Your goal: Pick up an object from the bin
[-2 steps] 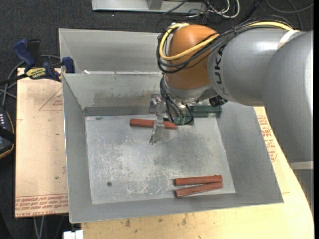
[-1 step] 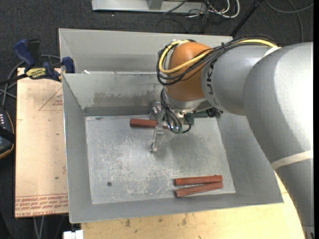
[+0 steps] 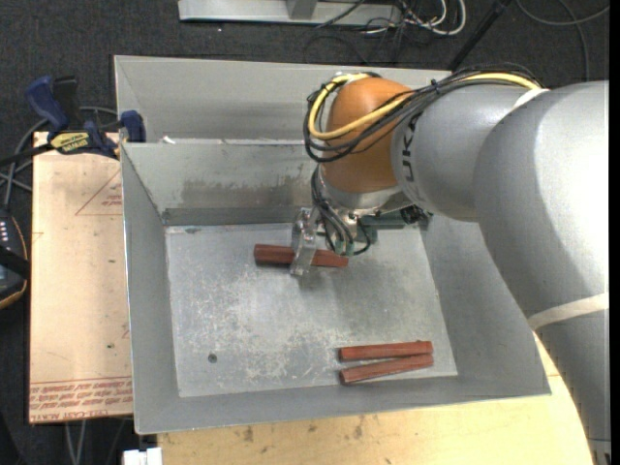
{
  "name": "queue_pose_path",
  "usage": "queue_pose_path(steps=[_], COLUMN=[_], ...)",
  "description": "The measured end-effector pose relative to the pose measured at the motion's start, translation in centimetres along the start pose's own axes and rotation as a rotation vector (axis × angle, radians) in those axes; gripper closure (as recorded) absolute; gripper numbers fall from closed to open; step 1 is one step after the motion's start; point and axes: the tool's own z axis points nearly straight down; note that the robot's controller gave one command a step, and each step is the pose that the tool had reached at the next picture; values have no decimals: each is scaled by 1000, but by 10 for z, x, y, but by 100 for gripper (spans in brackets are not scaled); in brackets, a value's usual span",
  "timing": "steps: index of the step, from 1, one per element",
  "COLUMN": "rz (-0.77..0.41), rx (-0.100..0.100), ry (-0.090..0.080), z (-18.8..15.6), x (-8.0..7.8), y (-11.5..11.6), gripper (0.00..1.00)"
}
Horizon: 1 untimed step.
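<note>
Your target by position is the reddish-brown stick (image 3: 273,255) lying flat and roughly level on the floor of the bin (image 3: 145,289), towards the back and a little left of the middle; the end effector (image 3: 307,252) is down at it, crossing it at about its midpoint, so that nearly equal lengths of stick show on the left and on the right; you cannot tell from here whether the end effector is open, closed, or already gripping, because its grey metal blends with the bin floor and the wrist crowds it from above; judge this as the grasp step, with the lift not yet made; the next move calls for a firm closing across the stick's narrow width, then a straight rise clear of the back wall, which stands near behind; since the hold would sit near the stick's middle, expect little droop; well apart, near the front right corner, two more reddish-brown sticks (image 3: 386,351) lie side by side and touching, and they should stay undisturbed; the orange cover (image 3: 360,129) and its looped cables (image 3: 329,114) hide the back right of the floor, and the arm's grey body covers the bin's right side.
</note>
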Motion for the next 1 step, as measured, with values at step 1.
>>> queue_pose_path(steps=[1], rz=[-81], rx=[-2], ry=[-10], z=[-190], x=[13], y=[35], gripper=[100])
